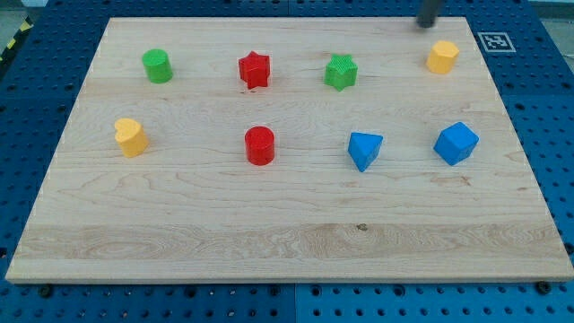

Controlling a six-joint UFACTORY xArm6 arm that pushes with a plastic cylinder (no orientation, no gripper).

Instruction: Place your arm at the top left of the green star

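The green star (341,72) lies on the wooden board (287,233), in the upper row right of the middle. My tip (425,24) shows at the view's top edge, near the board's upper right corner. It is well to the right of and above the green star, and just above and left of the yellow hexagon block (442,56). It touches no block.
A green cylinder (158,65) and a red star (255,70) share the upper row. A yellow heart (131,137), a red cylinder (260,145), a blue triangular block (364,150) and a blue cube-like block (456,144) form the lower row. A marker tag (494,41) sits off the board's top right.
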